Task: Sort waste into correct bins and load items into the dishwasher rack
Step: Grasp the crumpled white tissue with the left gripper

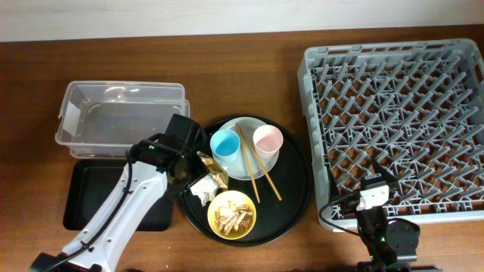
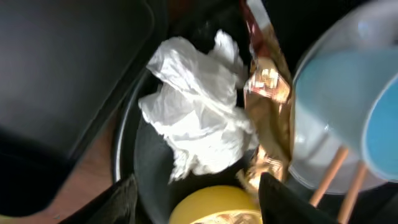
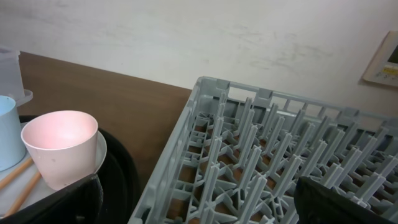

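Under the left hand (image 2: 202, 202), fingers spread, lies a crumpled white tissue (image 2: 199, 121) (crinkled gold wrapper (image 2: 268, 102) touching it) by the rim of the round tray (image 2: 123, 152); right hand (image 3: 199, 208) also spread.

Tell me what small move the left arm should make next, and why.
Probably lower the left pincer onto the crumpled white paper tissue and close: its jaws stand open above the tissue, which lies on the large round black tray beside the crinkled shiny gold-brown wrapper.

Brown wood table (image 1: 242, 75); off-white scuffed wall (image 3: 186, 31) behind; beige wall panel (image 3: 387, 59).
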